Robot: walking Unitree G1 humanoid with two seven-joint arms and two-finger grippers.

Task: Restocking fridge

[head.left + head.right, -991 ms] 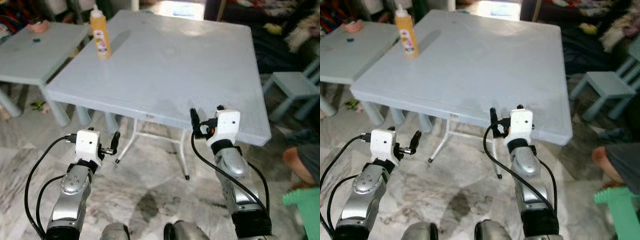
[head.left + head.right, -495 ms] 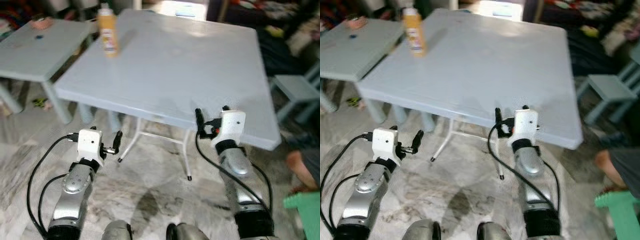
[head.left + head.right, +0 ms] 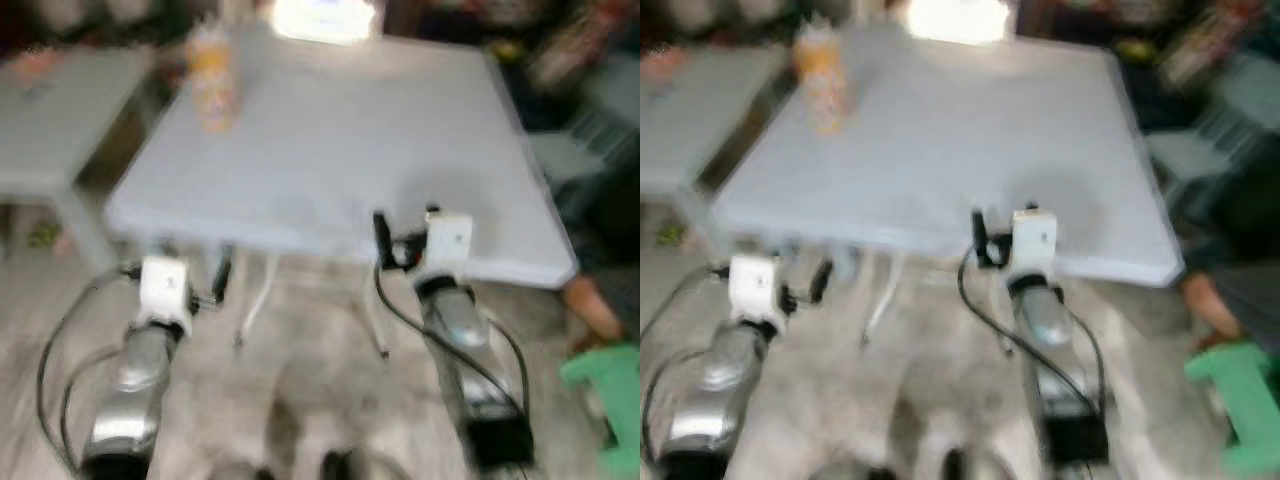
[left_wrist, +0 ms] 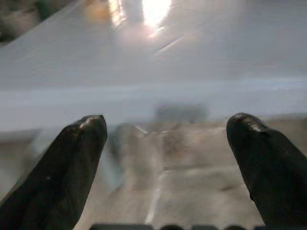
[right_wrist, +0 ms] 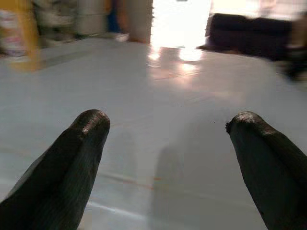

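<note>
Pale blue table (image 3: 400, 150), one orange bottle (image 3: 212, 92), two spread pincers.

Left claw (image 4: 163, 158) spread wide; right claw (image 5: 165, 148) likewise, raised higher.

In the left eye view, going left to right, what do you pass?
Small side table → orange bottle → right gripper → stool → green stool

two silver arms carry white wrist blocks, looping black cables and grippers with long, rounded black fingers (image 4: 72, 167).
</note>
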